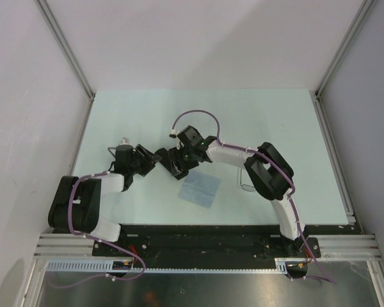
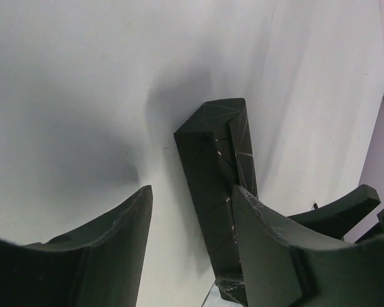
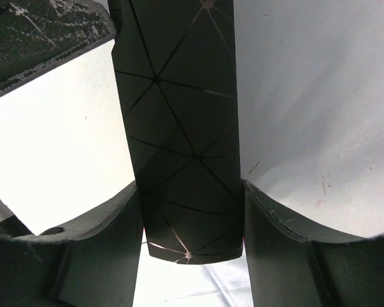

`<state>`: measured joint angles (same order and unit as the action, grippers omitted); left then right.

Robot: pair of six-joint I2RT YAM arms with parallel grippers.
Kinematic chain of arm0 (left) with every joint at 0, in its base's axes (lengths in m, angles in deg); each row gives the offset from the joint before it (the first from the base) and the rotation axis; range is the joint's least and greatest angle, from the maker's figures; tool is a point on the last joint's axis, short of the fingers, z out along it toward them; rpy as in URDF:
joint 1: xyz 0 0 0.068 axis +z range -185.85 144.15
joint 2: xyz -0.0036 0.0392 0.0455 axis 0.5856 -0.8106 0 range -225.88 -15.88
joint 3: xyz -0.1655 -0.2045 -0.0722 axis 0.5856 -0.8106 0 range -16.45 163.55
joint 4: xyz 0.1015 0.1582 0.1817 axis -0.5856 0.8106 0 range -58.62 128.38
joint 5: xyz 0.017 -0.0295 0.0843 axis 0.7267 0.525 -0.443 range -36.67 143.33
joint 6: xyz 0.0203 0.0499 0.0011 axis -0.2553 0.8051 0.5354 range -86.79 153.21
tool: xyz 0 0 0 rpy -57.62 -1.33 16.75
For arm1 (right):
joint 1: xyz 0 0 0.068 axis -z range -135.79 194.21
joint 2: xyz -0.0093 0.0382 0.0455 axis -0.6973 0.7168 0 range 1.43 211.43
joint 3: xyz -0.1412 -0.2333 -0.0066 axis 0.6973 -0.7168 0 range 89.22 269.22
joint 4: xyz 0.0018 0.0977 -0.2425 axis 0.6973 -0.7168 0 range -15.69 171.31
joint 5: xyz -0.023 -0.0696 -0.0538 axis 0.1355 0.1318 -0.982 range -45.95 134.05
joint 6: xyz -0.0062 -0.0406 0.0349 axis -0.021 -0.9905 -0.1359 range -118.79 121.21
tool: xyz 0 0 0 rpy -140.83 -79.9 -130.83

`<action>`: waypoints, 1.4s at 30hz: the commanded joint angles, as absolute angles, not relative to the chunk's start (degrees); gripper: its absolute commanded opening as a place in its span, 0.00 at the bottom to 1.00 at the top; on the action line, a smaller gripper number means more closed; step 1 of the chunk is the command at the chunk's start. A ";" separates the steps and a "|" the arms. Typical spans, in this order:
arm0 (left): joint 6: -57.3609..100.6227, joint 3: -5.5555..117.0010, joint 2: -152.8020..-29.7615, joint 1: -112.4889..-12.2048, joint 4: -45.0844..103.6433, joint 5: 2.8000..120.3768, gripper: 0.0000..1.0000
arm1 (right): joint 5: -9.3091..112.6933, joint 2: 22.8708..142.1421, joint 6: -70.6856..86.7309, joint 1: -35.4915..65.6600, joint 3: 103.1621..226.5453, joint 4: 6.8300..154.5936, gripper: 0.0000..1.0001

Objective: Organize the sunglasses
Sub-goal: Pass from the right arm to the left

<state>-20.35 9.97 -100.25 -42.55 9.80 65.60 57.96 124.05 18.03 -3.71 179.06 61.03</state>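
The sunglasses (image 1: 246, 187) show only as a thin wire loop on the table by the right arm's elbow, partly hidden under it. My right gripper (image 3: 191, 185) is shut on one end of the black oblong case (image 3: 179, 128), which has fine triangular lines; in the top view this gripper (image 1: 177, 164) is near the table's middle. My left gripper (image 2: 193, 192) is open, with the case (image 2: 214, 160) lying against the inner side of its right finger (image 2: 269, 243). In the top view the left gripper (image 1: 153, 161) faces the right one closely.
A light blue square cloth (image 1: 200, 188) lies flat just in front of the grippers, and its edge shows under the case in the right wrist view (image 3: 198, 284). Grey walls and metal rails (image 1: 333, 147) bound the pale table.
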 commanded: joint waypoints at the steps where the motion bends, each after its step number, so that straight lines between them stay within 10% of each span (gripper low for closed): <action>1: -20.23 9.66 -99.73 -42.70 6.69 66.25 0.60 | 62.85 119.90 21.51 -2.99 179.22 63.82 0.28; 22: -17.86 10.36 -104.65 -42.70 4.49 67.83 0.29 | 72.00 118.15 23.53 -1.58 176.50 67.06 0.31; 42: -15.66 9.66 -107.01 -43.23 4.49 66.77 0.29 | 74.37 117.00 27.84 0.70 172.80 70.76 0.55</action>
<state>-18.75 10.01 -104.34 -42.90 0.09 69.32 69.48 121.45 26.22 0.55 172.64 68.07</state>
